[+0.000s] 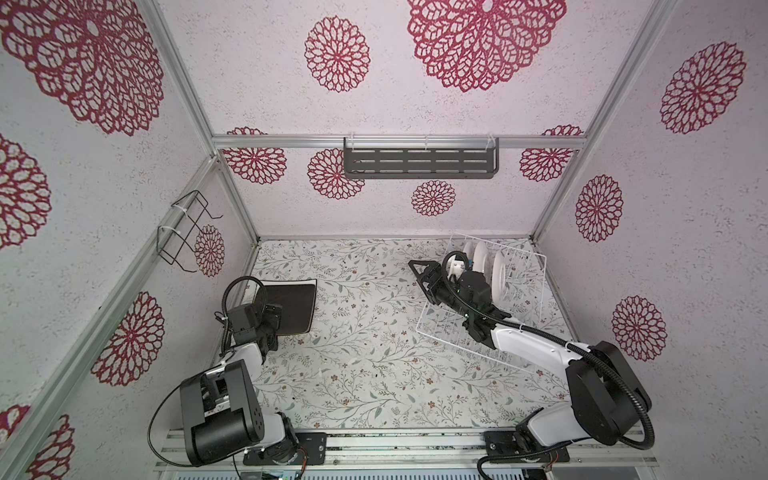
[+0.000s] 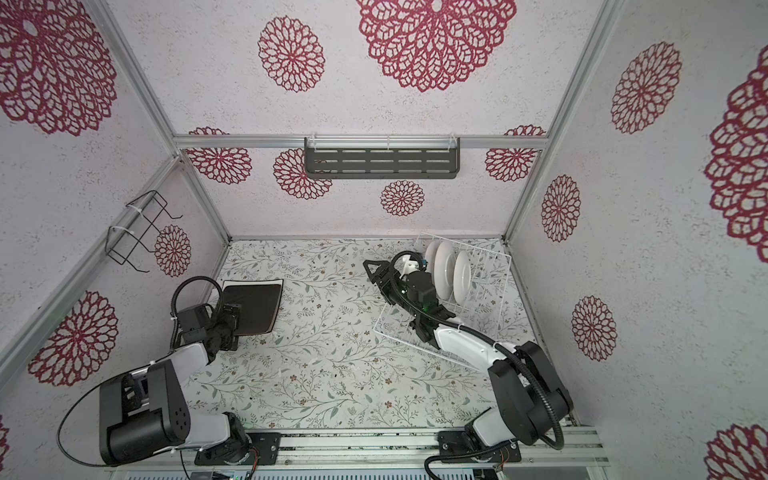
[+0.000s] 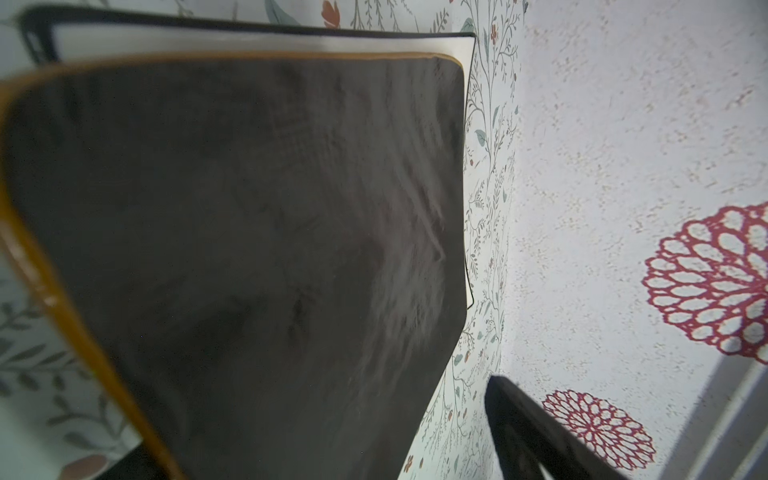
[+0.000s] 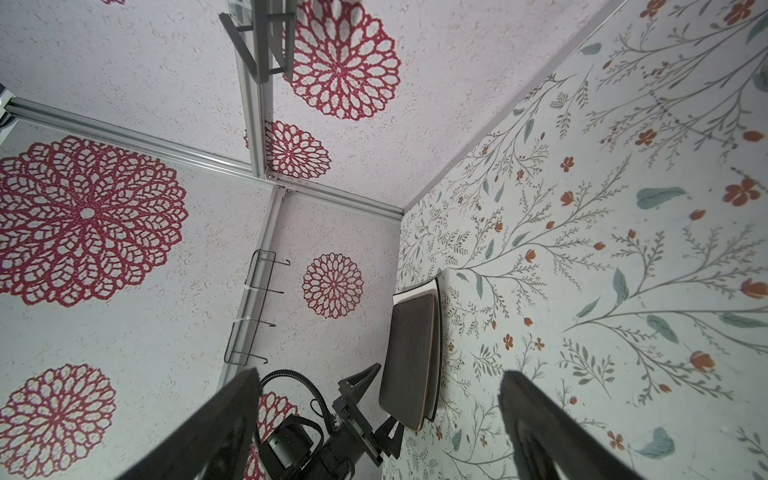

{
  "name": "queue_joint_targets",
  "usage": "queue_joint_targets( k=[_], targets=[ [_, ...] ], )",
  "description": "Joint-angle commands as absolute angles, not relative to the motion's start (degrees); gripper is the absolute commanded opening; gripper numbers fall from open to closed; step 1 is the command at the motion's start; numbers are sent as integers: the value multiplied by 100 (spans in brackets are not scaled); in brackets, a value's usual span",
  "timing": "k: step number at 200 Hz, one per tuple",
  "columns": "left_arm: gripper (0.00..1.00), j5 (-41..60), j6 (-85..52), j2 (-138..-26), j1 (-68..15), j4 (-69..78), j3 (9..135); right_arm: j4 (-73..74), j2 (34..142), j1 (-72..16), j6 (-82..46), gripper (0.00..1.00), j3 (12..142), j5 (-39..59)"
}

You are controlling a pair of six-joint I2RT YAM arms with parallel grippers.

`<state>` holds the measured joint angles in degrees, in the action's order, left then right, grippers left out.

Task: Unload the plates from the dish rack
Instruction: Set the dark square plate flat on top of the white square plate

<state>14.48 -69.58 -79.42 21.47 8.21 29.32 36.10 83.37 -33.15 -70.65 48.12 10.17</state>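
Because the three round plates [image 2: 446,270] standing on edge in the rack [image 2: 496,266], right rear of the table [image 2: 332,353], look stiff, glazed and breakable, pinching a top rim seems safest; their faces turn sideways, discs running front to back. The right gripper [image 2: 376,272] beside them and the left gripper [image 2: 232,316] by the stacked square plates [image 2: 253,307] gape empty.

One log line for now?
left gripper open at black plate | right gripper open, empty | dish rack holds three round plates
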Motion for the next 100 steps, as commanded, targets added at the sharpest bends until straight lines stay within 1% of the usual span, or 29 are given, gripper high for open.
queue_joint_targets(
  k=[1, 44, 100],
  targets=[
    [97, 1468, -6819, -7817, 2092, 874, 3060, 3823, 8066, -3278, -7071, 92, 4789, 910],
    [97, 1547, -6667, -7775, 2092, 652, 3115, 3884, 8112, -3278, -7091, 93, 4790, 948],
    [97, 1573, -6659, -7779, 2083, 746, 3048, 3963, 8139, -3270, -7089, 93, 4755, 958]
  ],
)
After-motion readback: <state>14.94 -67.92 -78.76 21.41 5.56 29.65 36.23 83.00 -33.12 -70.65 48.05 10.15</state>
